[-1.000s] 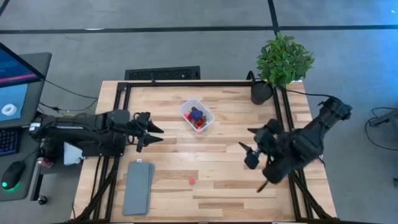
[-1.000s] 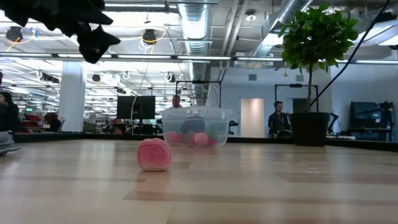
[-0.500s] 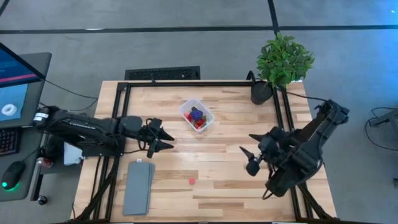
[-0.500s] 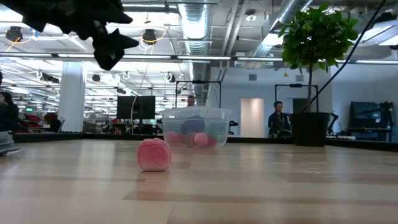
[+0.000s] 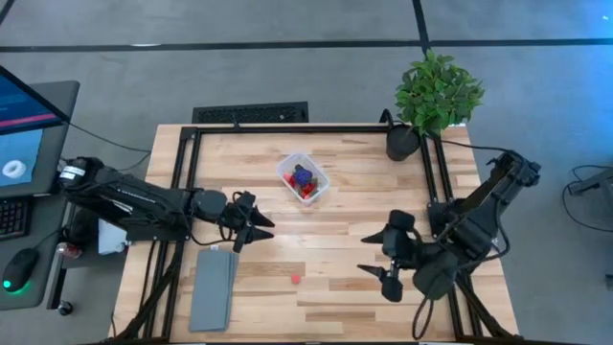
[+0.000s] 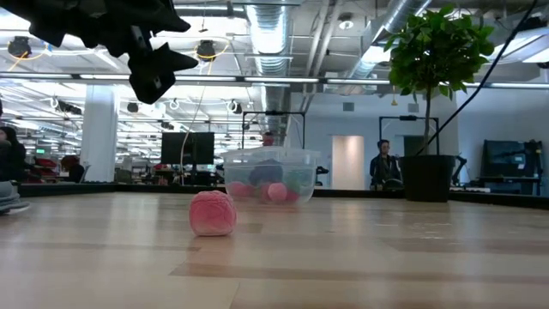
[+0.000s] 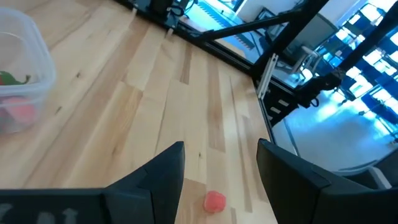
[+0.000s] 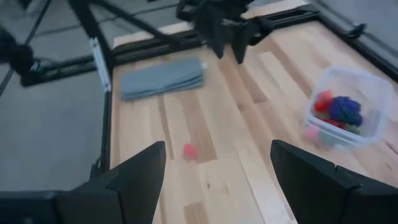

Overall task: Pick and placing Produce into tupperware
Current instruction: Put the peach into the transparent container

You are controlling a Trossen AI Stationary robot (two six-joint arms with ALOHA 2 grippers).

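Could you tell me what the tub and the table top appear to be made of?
The tupperware looks like clear, colourless plastic: the produce inside shows through its walls. The table looks like pale wood in joined planks with visible grain and a slight sheen, though a laminate cannot be ruled out.

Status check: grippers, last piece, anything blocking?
Left gripper open, above table near pink piece. Right gripper open, empty. Tupperware holds the rest. Nothing around the piece.
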